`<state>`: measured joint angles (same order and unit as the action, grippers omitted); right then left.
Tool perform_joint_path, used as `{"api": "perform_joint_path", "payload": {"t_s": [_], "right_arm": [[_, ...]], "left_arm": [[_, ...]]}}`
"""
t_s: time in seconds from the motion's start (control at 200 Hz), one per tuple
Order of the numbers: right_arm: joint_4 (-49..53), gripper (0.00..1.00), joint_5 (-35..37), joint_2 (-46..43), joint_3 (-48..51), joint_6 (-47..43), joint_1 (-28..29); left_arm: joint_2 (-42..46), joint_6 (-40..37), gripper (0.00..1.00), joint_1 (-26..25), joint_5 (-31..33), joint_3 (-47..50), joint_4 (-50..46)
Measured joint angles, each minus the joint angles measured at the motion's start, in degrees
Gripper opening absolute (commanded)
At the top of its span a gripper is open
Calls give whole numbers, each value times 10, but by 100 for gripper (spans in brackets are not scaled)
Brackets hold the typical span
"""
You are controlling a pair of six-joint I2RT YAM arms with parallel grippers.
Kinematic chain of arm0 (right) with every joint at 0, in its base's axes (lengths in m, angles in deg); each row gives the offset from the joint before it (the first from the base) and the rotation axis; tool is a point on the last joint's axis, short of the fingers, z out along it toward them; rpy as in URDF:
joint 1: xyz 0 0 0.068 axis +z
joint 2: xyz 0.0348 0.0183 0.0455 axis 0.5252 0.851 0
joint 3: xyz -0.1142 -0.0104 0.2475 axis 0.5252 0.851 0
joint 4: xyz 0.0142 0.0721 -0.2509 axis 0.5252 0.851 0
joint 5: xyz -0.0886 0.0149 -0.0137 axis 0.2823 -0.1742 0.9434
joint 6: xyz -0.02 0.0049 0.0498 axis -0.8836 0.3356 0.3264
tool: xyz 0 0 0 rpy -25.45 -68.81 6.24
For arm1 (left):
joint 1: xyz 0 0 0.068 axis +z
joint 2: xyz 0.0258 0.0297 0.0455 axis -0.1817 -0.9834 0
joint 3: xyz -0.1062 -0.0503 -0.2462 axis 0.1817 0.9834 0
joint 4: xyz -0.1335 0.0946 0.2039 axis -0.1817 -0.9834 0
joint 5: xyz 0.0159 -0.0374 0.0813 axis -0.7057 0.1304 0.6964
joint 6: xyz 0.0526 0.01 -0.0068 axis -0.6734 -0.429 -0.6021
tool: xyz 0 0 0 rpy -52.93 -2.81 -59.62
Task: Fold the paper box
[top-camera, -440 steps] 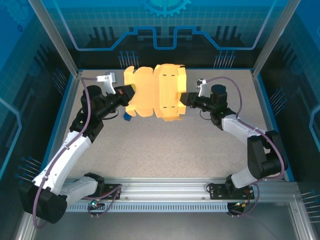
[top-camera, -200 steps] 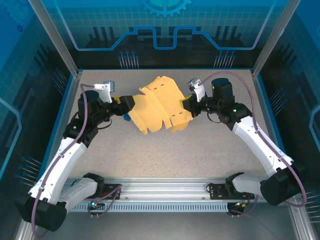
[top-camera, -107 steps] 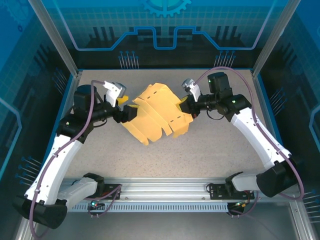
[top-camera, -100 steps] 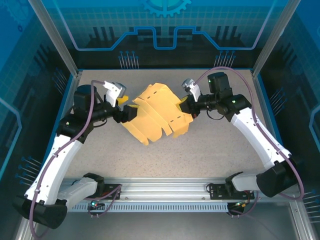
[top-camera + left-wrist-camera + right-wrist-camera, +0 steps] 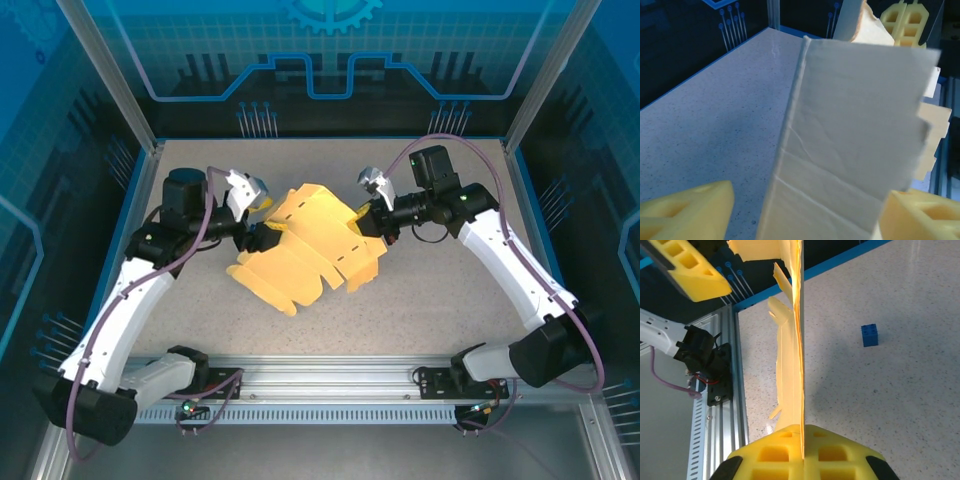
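- Speckled grey tabletop (image 5: 420, 310), blue-walled cell. Status of the fold?
- Early stage. The paper box (image 5: 310, 250) is an unfolded die-cut sheet (flaps and notched tabs spread, no walls locked). It is held off the table toward the back, between the two arms. Creases show in the panels, but no closed box shape exists.
- Gripper states?
- Right gripper (image 5: 373, 216): pads clamped on the sheet's right edge. Left gripper (image 5: 257, 238): fingers wide apart with a panel standing between them and a gap at one finger. Judged not clamped.
- Remaining work?
- By my estimate, all flaps must be raised and all tabs seated.
- Obstructions?
- One small blue brick (image 5: 870, 335) lies on the tabletop beside the sheet, apart from it. It could snag a lowered flap.
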<state>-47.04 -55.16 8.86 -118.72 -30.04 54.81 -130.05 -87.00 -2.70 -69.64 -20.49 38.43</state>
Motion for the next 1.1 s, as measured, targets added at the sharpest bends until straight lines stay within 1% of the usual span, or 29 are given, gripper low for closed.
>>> {"api": "perform_joint_path", "payload": {"t_s": [0.06,0.205,0.335,0.43,0.49,0.555,0.66,0.795,0.896,1.011,1.101], "right_arm": [[3,0,-6,0,0,-10,3],[-6,0,-14,-8,12,-26,9],[-9,0,-18,-19,19,-35,10],[-16,0,-18,-19,19,-37,10],[-20,3,-17,-17,18,-39,10],[-26,10,-17,-12,14,-39,9],[-58,21,-28,-3,12,-35,10],[-111,28,-56,4,12,-14,12],[-149,38,-72,5,13,6,8],[-196,42,-83,1,31,42,-11],[-209,42,-82,-1,38,56,-26]], "left_arm": [[-4,-2,60,0,-6,0,0],[-14,9,41,0,-21,0,-9],[-20,33,22,12,-60,0,-5],[-23,54,11,26,-94,0,5],[-23,64,5,30,-111,-1,9],[-23,76,0,36,-121,-1,13],[-25,94,0,41,-138,-1,18],[-26,127,0,40,-161,0,48],[-26,146,0,40,-166,5,70],[-26,165,0,40,-170,5,80],[-27,174,0,40,-171,5,86]]}}
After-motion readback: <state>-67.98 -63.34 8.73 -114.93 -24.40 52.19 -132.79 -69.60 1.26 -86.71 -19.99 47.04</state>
